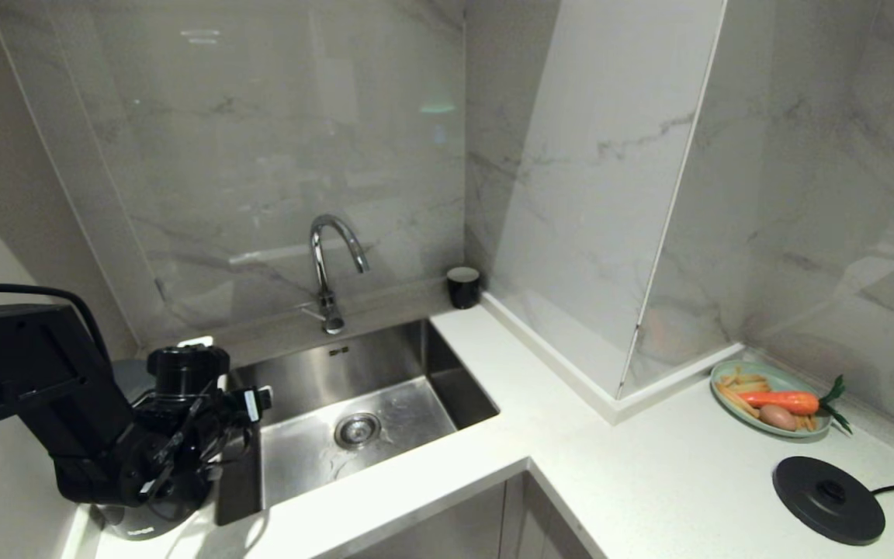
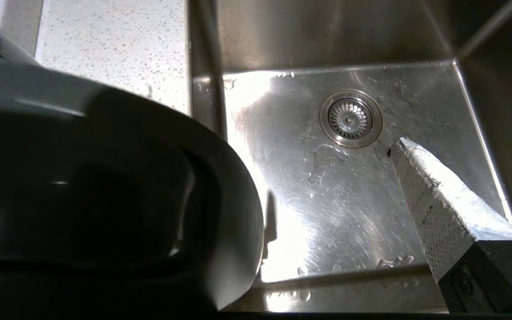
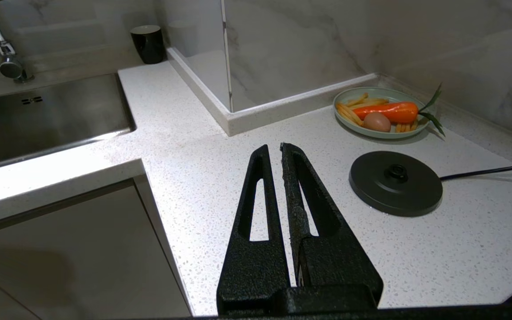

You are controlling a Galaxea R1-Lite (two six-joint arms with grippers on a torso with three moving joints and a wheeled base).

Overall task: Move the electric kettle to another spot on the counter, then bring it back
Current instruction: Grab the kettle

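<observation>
Kettle (image 1: 136,522), black and glossy, stands on the counter (image 1: 649,481) at the sink's (image 1: 362,388) left rim near the front edge; small white lettering low on it is too small to read. Left gripper (image 1: 241,415) hangs beside its handle (image 2: 220,200), fingers (image 2: 434,209) spread apart, gripping nothing. Right gripper (image 3: 274,149) hovers over the counter, fingers together, near the black base disc (image 3: 396,182).

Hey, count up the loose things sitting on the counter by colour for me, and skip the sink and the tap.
Black: 3, the electric kettle, the kettle base and the cup.
Green: 1, the plate.
Orange: 1, the carrot on that plate.
Brown: 1, the egg on that plate.
Yellow: 1, a pile of fries, too small to count singly.
Total: 7
</observation>
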